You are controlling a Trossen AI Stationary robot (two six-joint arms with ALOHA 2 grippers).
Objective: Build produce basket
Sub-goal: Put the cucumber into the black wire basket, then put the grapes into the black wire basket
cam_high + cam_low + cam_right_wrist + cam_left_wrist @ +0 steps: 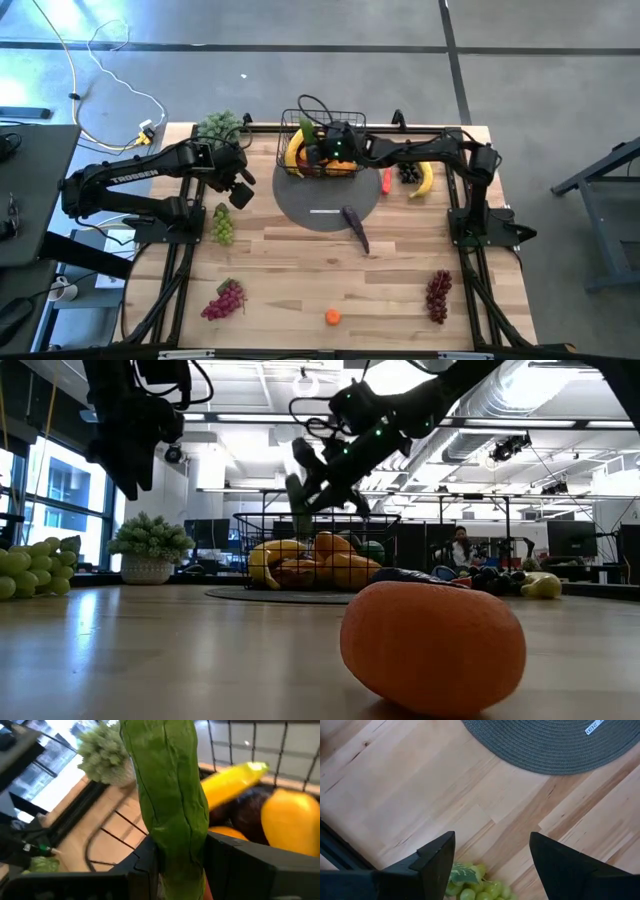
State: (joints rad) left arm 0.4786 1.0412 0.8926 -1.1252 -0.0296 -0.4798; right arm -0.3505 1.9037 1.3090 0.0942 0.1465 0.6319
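**Spotter:** How's the basket [345,118] looking?

**Me:** Partly filled: a banana [293,152], something orange and something dark are in. My right gripper [181,851] is clamped on a cucumber [167,790] right above it. My left gripper [491,854] hangs wide over the green grapes [223,224].

**Spotter:** What's left?

**Me:** Plenty: eggplant [356,227], chili [386,181], another banana [424,180], red grapes [438,294], an orange fruit [332,317]. The arm hides much of the basket's contents.

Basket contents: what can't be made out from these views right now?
- Basket floor, high view: the right gripper, shut on the cucumber, covers most of it.
- Basket's far items, low view: mesh and front fruit hide them.
- Green grapes, left wrist view: cut off by the picture's edge and the open left gripper.
- Dark produce beside the banana, high view: too small to identify.
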